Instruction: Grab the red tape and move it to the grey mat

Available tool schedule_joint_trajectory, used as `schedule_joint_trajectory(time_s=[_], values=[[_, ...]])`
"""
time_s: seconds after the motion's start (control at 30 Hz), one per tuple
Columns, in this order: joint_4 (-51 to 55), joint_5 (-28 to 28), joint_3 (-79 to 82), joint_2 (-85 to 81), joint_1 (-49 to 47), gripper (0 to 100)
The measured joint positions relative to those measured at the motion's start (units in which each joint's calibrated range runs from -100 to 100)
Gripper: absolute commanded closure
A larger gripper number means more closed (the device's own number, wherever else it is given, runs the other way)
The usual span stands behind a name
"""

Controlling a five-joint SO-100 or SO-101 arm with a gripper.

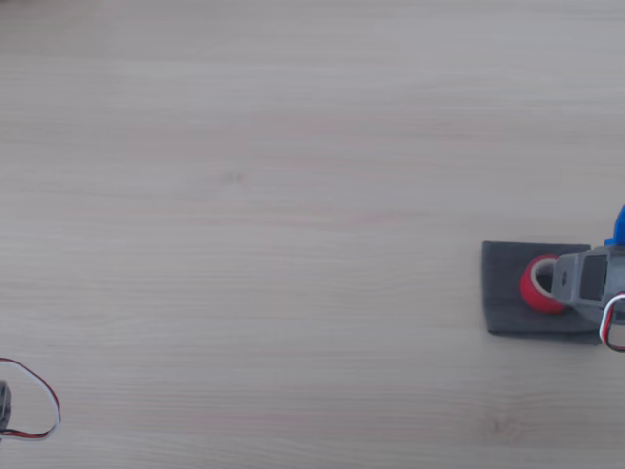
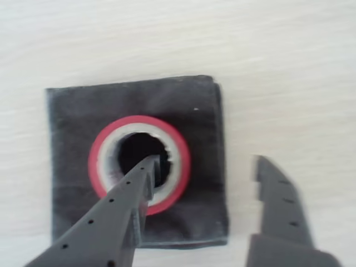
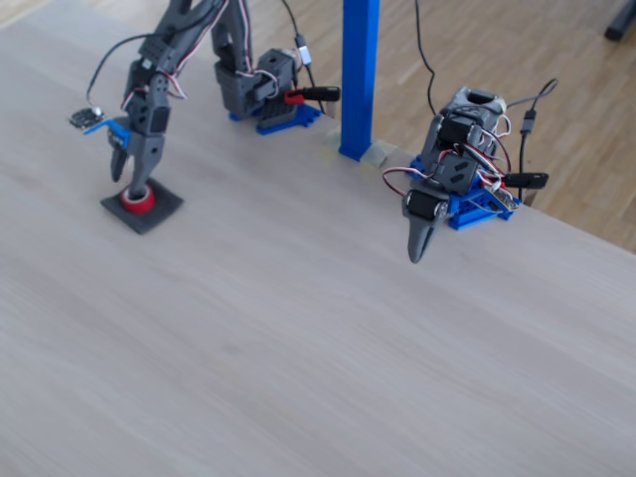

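The red tape (image 2: 105, 146) lies flat on the grey mat (image 2: 67, 111), its whitish core facing up. In the wrist view my gripper (image 2: 206, 161) is open: one finger (image 2: 122, 200) reaches into the roll's hole, while the other finger (image 2: 275, 192) stands clear of the roll beyond the mat's right edge. In the other view the tape (image 1: 533, 285) rests on the mat (image 1: 506, 293) at the right edge, with the gripper (image 1: 568, 278) over it. The fixed view has the gripper (image 3: 130, 185) pointing down onto the tape (image 3: 139, 204) on the mat (image 3: 164, 211).
A second arm (image 3: 442, 184) stands on a blue base at the table's far edge, its gripper pointing down. A blue post (image 3: 359, 75) rises between the two arm bases. A red-and-black wire loop (image 1: 44, 396) lies at the left edge of the other view.
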Motion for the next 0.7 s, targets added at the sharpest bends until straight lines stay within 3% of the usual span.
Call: schedule_joint_trajectory(time_s=[0.3,0.7], values=[[0.00,0.10,0.00,-3.66,-0.58,69],[0.00,1.92,2.69,-21.32,-2.90,72]])
